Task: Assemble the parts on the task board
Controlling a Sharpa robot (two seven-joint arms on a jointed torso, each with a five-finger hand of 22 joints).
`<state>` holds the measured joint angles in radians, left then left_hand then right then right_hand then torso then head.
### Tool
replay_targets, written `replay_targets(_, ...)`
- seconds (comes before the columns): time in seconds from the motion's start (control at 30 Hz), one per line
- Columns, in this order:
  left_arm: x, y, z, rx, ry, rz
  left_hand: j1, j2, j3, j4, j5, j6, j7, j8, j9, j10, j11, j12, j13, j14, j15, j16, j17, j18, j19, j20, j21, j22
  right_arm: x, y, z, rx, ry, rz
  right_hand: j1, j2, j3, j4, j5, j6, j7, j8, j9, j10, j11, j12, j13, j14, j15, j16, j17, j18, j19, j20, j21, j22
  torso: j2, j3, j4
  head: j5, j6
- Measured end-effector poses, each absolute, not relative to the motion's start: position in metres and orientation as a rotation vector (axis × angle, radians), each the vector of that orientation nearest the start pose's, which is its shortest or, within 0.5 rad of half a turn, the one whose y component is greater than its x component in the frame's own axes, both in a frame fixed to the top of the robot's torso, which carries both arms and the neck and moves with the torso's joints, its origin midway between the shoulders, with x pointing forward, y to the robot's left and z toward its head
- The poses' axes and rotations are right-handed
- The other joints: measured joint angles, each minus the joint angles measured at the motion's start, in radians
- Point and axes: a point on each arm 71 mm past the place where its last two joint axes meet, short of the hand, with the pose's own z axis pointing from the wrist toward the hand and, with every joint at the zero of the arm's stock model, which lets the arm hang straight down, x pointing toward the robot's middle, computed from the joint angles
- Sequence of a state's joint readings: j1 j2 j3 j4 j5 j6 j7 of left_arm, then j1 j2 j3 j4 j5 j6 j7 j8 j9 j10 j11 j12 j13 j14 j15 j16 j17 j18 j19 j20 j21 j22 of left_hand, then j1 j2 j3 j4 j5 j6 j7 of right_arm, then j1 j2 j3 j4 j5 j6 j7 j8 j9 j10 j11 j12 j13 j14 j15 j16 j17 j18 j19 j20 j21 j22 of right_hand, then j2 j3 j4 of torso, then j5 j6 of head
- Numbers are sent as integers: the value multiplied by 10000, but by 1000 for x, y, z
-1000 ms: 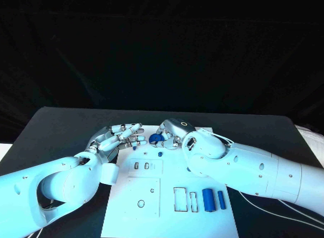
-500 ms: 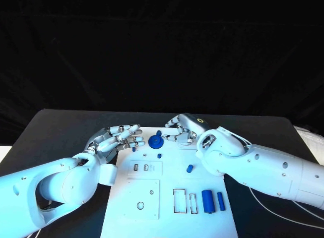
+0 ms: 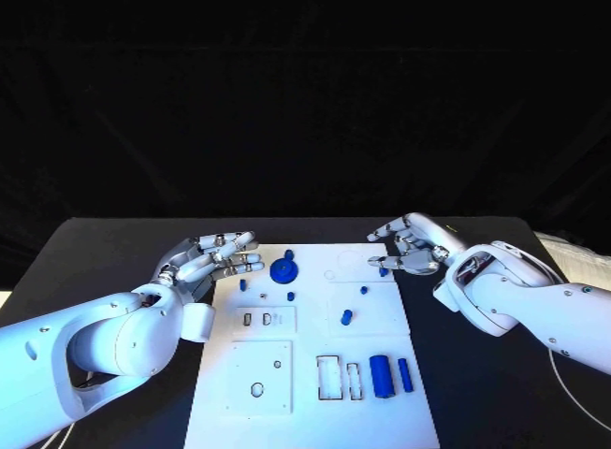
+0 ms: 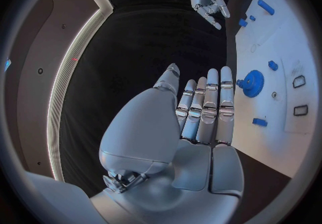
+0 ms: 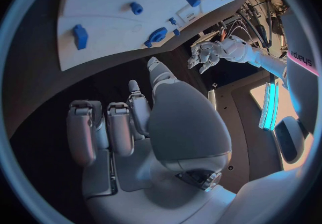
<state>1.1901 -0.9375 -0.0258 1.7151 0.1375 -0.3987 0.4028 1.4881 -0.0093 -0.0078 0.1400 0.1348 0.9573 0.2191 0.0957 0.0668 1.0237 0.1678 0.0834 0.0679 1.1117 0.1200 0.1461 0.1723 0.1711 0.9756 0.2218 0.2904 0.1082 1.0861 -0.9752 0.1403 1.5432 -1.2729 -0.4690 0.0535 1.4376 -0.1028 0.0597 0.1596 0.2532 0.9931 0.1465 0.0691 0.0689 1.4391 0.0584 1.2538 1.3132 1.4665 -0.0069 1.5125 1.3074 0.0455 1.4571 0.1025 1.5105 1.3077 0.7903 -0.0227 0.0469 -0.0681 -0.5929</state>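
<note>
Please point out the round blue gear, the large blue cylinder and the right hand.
Round blue gear (image 3: 283, 272), head view, its centre.
Large blue cylinder (image 3: 381, 373), head view, mid-body.
Right hand (image 3: 411, 247), head view, middle of the hand.

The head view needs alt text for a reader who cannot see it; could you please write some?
A white task board lies on a black table with small blue parts on it. The left hand and right hand, both holding nothing, flank its far end.

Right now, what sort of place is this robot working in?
Probably a robotics lab or test bench: a black table with a dark backdrop, a white task board with cut-out slots and small blue parts, and two robot hands, left and right, beside it.
</note>
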Motion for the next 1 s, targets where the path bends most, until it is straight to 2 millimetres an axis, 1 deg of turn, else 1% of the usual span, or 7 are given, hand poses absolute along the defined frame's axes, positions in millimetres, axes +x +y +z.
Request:
replay_targets(0.07,458,210,-168,-12877,13662,-15720,0,0,11,-38,0,0,0,-38,0,0,0,0,0,0,0,0,0,0,0,0,0,0,485,-280,-162,1450,14665,7458,0,0,-12,-12,0,0,0,0,0,0,0,0,0,0,0,0,0,0,0,0,0,0,-31,35,-40,7,-14)
replay_targets(0.17,461,215,-169,-12901,13578,-15600,42,42,11,-38,0,0,0,-38,0,0,0,0,0,0,0,0,7,1,0,0,0,0,487,-296,-170,1813,14859,7283,1,1,-12,-12,0,0,0,0,0,-1,0,0,0,0,0,0,-1,0,0,0,0,0,-61,70,-78,-10,-28)
replay_targets(0.33,462,218,-170,-12911,13526,-15542,39,39,11,-38,0,0,0,-38,0,0,0,0,0,0,0,0,11,0,0,0,0,0,489,-305,-180,2066,15116,7214,39,-38,-13,-11,0,0,0,0,-1,-1,1,0,-4,0,0,0,-1,-1,-23,-24,-39,-1,-77,105,-95,-54,-58)
replay_targets(0.43,462,218,-170,-12910,13526,-15553,39,39,11,-38,0,0,0,-38,0,0,0,0,0,0,0,0,10,1,0,0,0,1,492,-307,-188,2161,15297,7167,39,-38,-13,-11,0,0,0,0,-2,-1,1,0,-5,0,0,0,-1,-1,-38,-38,-39,-1,-77,112,-93,-59,-65)
replay_targets(0.6,463,218,-170,-12913,13536,-15565,39,39,12,-38,0,0,0,-37,0,0,0,0,0,0,0,0,10,1,0,0,0,1,496,-307,-197,2277,15499,7076,38,-39,-13,-11,0,0,0,0,-2,-1,1,0,-9,0,0,0,5,0,-38,-39,-39,-1,-77,107,-87,-30,-66)
replay_targets(0.73,463,218,-170,-12911,13540,-15578,39,39,12,-38,0,0,0,-38,0,0,0,0,0,0,0,0,9,0,0,0,0,1,500,-304,-201,2306,15585,7083,37,-40,9,-33,-51,0,0,0,-3,-1,1,0,-13,0,0,0,7,0,-38,-39,-39,-2,-77,95,-86,-2,-96)
replay_targets(1.0,462,217,-170,-12904,13560,-15620,39,39,12,-38,0,0,0,-38,0,0,0,0,0,0,0,0,8,0,0,0,0,2,503,-296,-205,2259,15702,7221,105,28,42,-122,-99,0,0,0,-4,-1,2,31,-11,0,0,0,6,0,-38,-39,-39,-2,-77,93,-87,29,-168)
